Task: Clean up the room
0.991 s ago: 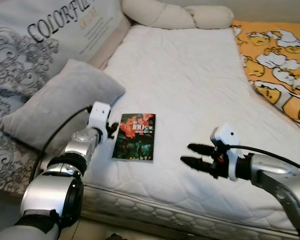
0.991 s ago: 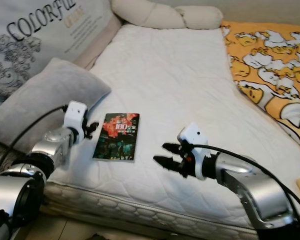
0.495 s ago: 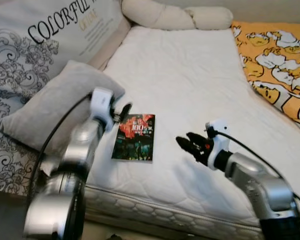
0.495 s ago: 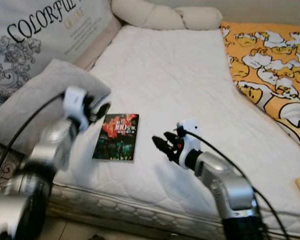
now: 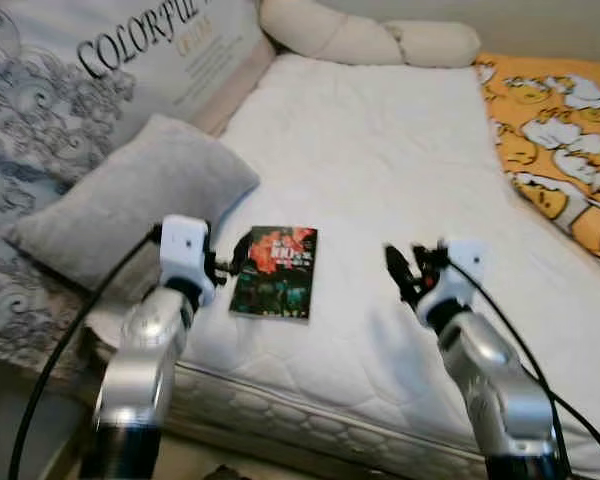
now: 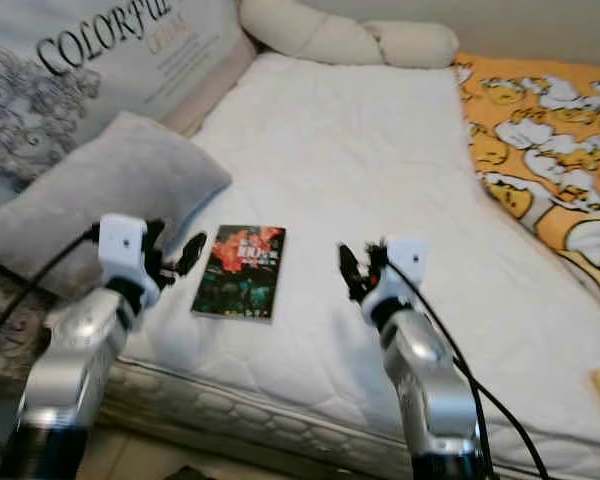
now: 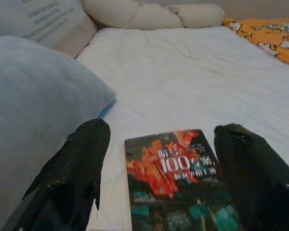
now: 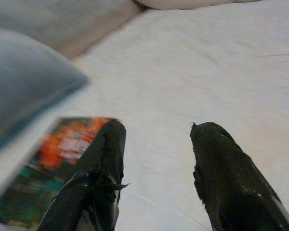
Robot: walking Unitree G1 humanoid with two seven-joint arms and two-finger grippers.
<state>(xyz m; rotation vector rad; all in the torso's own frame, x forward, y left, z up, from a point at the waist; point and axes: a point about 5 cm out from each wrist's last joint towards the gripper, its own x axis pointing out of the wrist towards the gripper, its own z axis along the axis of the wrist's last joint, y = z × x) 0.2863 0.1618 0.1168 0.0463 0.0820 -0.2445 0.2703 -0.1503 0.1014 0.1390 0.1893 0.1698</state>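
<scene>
A paperback book point(image 5: 275, 272) with a red and dark cover lies flat on the white mattress point(image 5: 380, 150), near its front edge. My left gripper point(image 5: 232, 261) is open just off the book's left edge, low over the sheet. In the left wrist view its fingers point(image 7: 82, 163) stand wide apart with the book point(image 7: 178, 178) straight ahead between them. My right gripper point(image 5: 401, 270) is open and hovers over bare sheet a short way to the right of the book. The right wrist view has the book point(image 8: 53, 163) blurred beyond one of its fingers point(image 8: 103, 163).
A grey pillow point(image 5: 140, 205) lies left of the book, close behind my left arm. A patterned cushion point(image 5: 80, 90) printed with letters leans behind it. A cream bolster point(image 5: 360, 40) lies at the bed's far end. An orange cartoon blanket point(image 5: 560, 150) covers the right side.
My left gripper has risen and shifted a little, staying beside the book's left edge. My right gripper has drawn slightly away from the book. The camera shifted a little.
</scene>
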